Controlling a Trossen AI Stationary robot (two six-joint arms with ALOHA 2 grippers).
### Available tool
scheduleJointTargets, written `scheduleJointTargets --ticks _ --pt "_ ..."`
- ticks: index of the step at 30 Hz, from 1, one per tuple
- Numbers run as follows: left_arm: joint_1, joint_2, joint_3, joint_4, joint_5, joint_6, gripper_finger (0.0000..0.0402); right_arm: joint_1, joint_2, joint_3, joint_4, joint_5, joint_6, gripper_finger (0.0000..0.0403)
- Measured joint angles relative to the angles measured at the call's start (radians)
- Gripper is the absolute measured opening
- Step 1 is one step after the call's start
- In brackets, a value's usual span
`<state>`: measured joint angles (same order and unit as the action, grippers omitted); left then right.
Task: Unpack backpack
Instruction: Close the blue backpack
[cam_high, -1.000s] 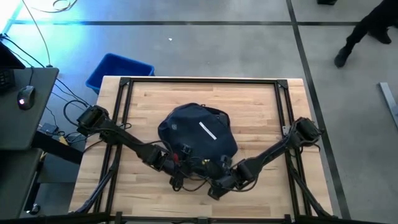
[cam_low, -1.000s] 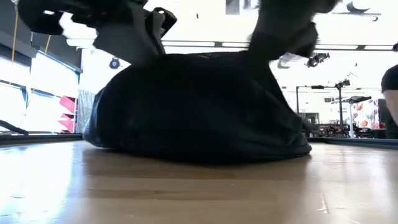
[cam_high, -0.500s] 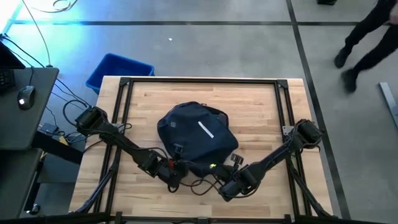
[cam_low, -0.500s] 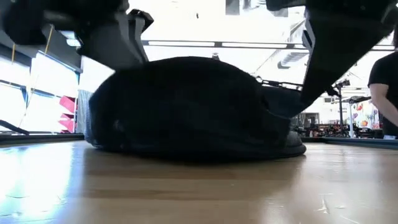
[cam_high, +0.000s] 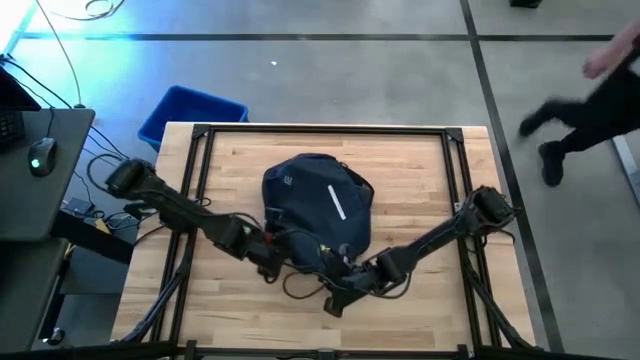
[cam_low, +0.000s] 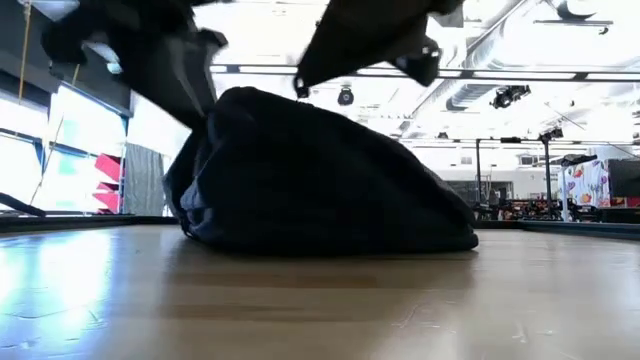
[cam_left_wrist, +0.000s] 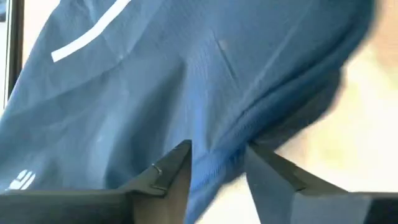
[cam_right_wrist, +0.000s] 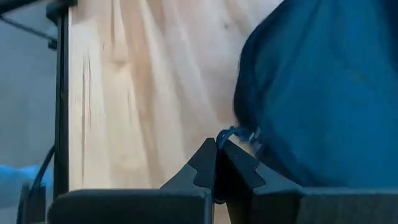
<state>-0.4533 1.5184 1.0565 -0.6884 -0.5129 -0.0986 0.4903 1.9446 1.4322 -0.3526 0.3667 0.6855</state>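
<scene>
Backpack (cam_high: 318, 215) sits mid-surface, your right gripper (cam_right_wrist: 219, 163) jaws pinched tight on a blue zipper cord (cam_right_wrist: 239, 133), left gripper (cam_left_wrist: 214, 168) jaws parted around fabric: pull hard and cord slips out.

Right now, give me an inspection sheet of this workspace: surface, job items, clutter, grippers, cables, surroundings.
Surface: wooden table with a black frame, bare around the bag.
Job's things: backpack, dark navy, lying mid-table with a white stripe on top.
Clutter: nothing seen.
Grippers: left gripper, fingers apart with backpack fabric between them; right gripper shut, a blue cord of the backpack at its tips.
Cables: dark cables looping from the arms above the table near the backpack's front edge.
Surroundings: blue bin on the floor; desk with a mouse; a person walking by.
</scene>
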Motion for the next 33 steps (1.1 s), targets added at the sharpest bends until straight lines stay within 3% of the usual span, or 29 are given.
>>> scheduleJointTargets --ticks 7,13,17,20,24,28,33 --pt "-0.08 -0.083 0.0 0.058 0.09 -0.129 0.0162 -0.026 0.0 0.001 0.073 -0.005 -0.077 0.0" --pt "-0.117 0.069 0.0 0.327 0.027 -0.123 0.0164 -0.026 0.0 0.001 0.07 -0.017 -0.084 0.0" --pt "-0.115 0.191 0.054 0.344 -0.072 -0.064 0.0164 -0.022 0.0 0.001 0.067 -0.046 -0.083 0.0" --pt "-0.108 0.261 0.107 0.34 -0.058 -0.031 0.0161 -0.015 0.0 0.001 0.06 -0.045 -0.065 0.0" --pt "-0.11 0.325 0.178 0.259 -0.053 -0.025 0.0118 -0.006 0.0 0.001 0.037 -0.045 -0.058 0.0" --pt "-0.121 0.332 0.238 0.193 -0.073 -0.031 0.0023 0.008 -0.003 -0.006 -0.058 -0.034 0.002 0.0" --pt "-0.153 0.312 0.278 0.104 -0.117 -0.067 0.0005 0.017 -0.004 -0.033 -0.216 0.005 0.097 0.0"
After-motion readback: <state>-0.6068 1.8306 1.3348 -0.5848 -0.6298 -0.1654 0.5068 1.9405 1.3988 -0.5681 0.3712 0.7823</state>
